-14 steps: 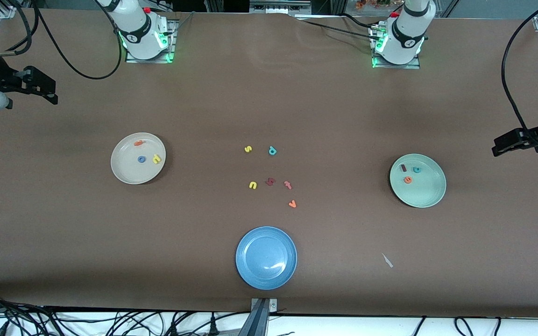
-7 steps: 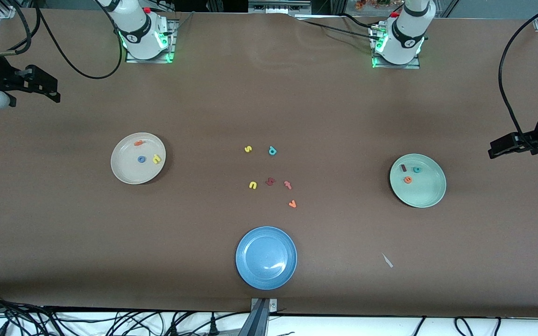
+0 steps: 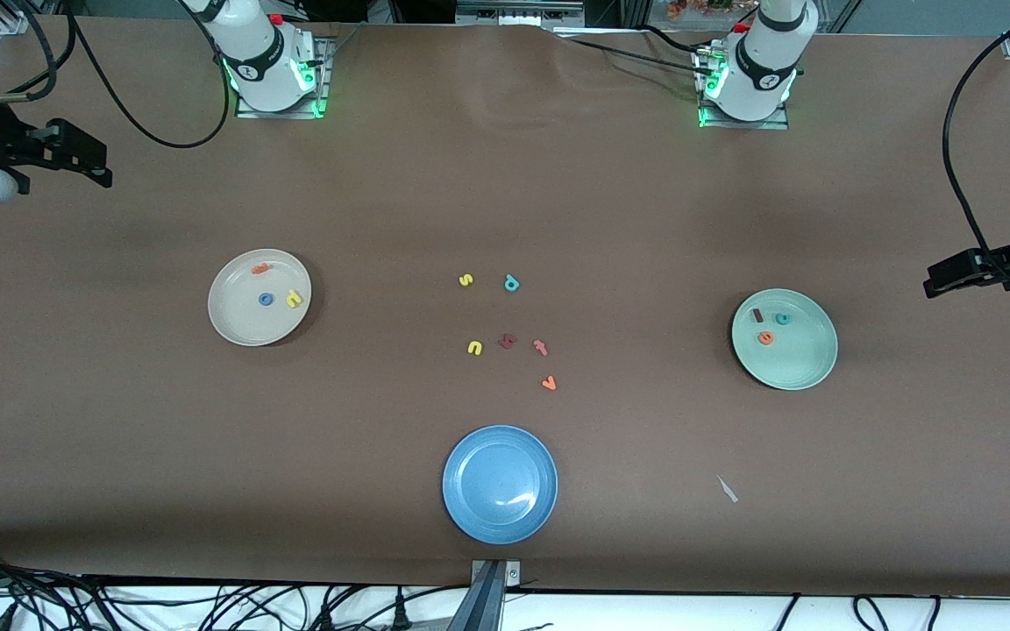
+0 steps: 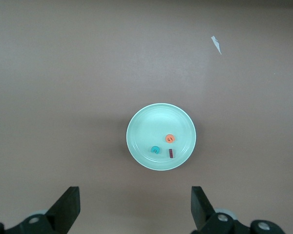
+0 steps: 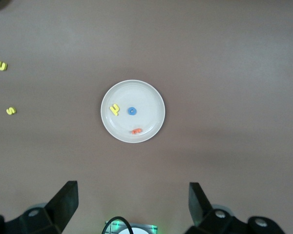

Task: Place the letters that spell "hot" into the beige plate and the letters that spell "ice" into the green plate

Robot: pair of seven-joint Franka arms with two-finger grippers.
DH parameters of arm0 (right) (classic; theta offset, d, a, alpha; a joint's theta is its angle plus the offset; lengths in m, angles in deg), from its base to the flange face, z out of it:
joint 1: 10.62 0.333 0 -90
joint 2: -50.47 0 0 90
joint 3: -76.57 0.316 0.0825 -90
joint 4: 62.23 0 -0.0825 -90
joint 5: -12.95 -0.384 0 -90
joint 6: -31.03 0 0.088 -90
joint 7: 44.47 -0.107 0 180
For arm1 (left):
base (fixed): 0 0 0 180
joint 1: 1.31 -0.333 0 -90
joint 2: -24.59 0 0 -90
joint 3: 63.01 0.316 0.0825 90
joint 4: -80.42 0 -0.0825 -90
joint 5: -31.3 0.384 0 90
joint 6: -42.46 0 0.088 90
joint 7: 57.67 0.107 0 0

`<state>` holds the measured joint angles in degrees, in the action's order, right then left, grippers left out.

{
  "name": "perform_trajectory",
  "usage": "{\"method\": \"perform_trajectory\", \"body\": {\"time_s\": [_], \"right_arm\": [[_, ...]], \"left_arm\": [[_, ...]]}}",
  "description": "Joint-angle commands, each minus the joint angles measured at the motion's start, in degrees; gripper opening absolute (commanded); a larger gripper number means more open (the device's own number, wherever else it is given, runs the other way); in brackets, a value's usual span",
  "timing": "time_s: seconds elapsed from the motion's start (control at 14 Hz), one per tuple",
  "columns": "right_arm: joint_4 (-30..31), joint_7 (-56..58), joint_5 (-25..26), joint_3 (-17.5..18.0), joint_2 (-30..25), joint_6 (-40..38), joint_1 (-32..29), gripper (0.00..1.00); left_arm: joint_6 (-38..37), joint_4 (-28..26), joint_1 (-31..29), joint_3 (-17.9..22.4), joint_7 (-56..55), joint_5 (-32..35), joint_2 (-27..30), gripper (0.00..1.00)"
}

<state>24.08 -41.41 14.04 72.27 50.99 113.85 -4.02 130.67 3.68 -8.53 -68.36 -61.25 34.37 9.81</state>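
The beige plate (image 3: 246, 326) lies toward the right arm's end and holds the "hot" letters: orange "t" (image 3: 260, 268), blue "o" (image 3: 266, 299), yellow "h" (image 3: 294, 298). The green plate (image 3: 801, 365) lies toward the left arm's end and holds the "ice" letters: dark red "i" (image 3: 758, 314), teal "c" (image 3: 783, 319), orange "e" (image 3: 765, 337). My left gripper (image 4: 135, 197) hangs open and empty, high over bare table beside the green plate (image 4: 156, 124). My right gripper (image 5: 132, 192) is also open and empty, high over bare table beside the beige plate (image 5: 136, 90).
Loose letters lie mid-table: yellow "s" (image 3: 465, 280), teal "p" (image 3: 511, 282), yellow "u" (image 3: 474, 348), a dark red letter (image 3: 508, 340), a pinkish "t" (image 3: 541, 347), an orange piece (image 3: 548, 382). A blue plate (image 3: 500, 484) sits nearer the camera, with a white scrap (image 3: 727, 489) beside it.
The left arm's hand has wavered slightly at the table's end. The right arm's hand has barely shifted. Plates and letters have not moved.
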Motion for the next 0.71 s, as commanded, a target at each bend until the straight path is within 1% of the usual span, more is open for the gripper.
{"method": "perform_trajectory", "body": {"time_s": [0.0,0.64], "right_arm": [[-2.38,-0.24,-0.65,-1.15,0.81,-0.46,-0.90,1.00],[-2.47,0.19,-0.12,-1.06,0.81,-0.46,-0.72,1.00]], "left_arm": [[-0.24,-0.52,-0.16,0.16,2.43,-1.22,0.45,1.00],[-0.24,-0.61,-0.60,0.16,2.52,-1.22,0.10,1.00]]}}
